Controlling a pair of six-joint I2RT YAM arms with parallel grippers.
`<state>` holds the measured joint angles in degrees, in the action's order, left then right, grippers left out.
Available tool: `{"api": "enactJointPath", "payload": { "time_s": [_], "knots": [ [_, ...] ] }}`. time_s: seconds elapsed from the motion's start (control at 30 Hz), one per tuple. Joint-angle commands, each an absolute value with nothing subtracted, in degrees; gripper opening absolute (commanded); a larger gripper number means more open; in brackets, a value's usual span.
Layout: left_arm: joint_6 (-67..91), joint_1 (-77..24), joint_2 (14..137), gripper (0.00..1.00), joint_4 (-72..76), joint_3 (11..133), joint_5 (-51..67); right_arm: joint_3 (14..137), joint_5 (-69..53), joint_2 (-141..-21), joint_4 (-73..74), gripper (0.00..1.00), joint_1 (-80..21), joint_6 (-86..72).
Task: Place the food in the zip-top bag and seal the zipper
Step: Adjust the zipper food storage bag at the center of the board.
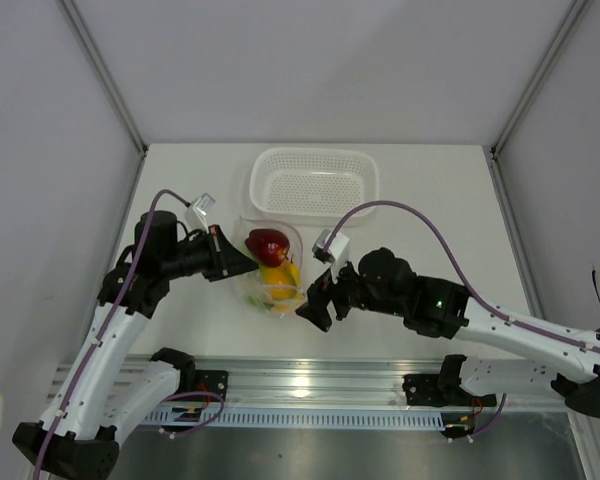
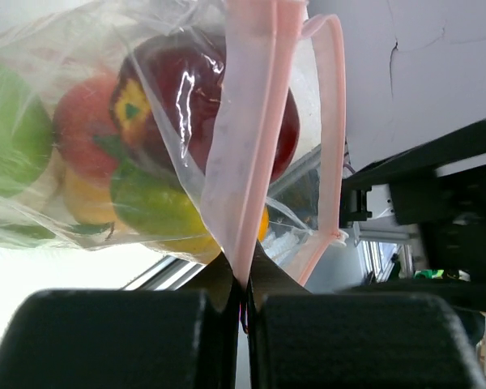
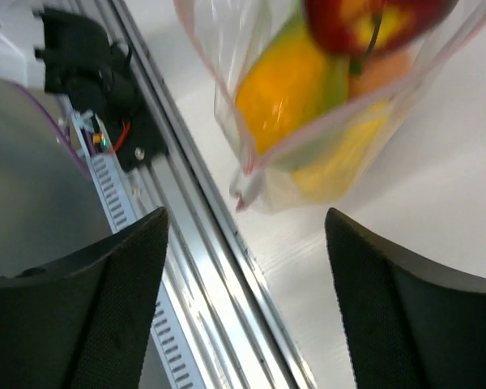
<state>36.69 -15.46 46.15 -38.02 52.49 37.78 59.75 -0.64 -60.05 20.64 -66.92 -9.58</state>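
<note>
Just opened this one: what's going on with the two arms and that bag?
The left gripper is shut on the red-pink zipper of the zip-top bag and holds it. The food is inside: a dark red apple, yellow-orange fruit and something green. The right gripper is open near the bag's lower corner, gripping nothing. The zipper's sides look parted farther along, so sealing seems not yet done.

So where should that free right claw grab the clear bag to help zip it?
Probably the loose corner of the zipper, the pink strip's end nearest the right gripper. It is thin and flat, so open jaws could straddle it from the right, opposite the left gripper pinching the strip. The zip-top bag bulges with food, too wide to pinch.
</note>
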Motion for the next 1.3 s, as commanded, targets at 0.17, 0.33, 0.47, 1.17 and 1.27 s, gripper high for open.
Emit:
{"api": "enactJointPath", "payload": {
  "time_s": [0.17,0.33,0.47,1.17,1.27],
  "knots": [
    [37.88,-15.56,46.41,0.01,-36.21,55.02,38.58,47.74,-1.32,-54.67,5.37,0.66,-68.82,-10.37],
    [38.06,-15.56,46.49,0.0,-36.21,55.28,38.85,46.41,0.0,-56.86,-1.83,0.46,-68.99,-10.11],
    [38.06,-15.56,46.49,0.01,-36.21,55.28,38.93,47.98,2.02,-60.2,-3.78,0.45,-68.99,-9.06],
    [35.59,-15.56,43.25,0.01,-39.46,64.77,39.2,67.05,10.29,-64.34,7.46,0.0,-63.63,-0.35],
    [38.05,-15.64,39.82,0.01,-38.07,60.24,38.41,64.88,9.76,-63.11,6.16,0.0,-63.55,-1.75]
  ]
}}
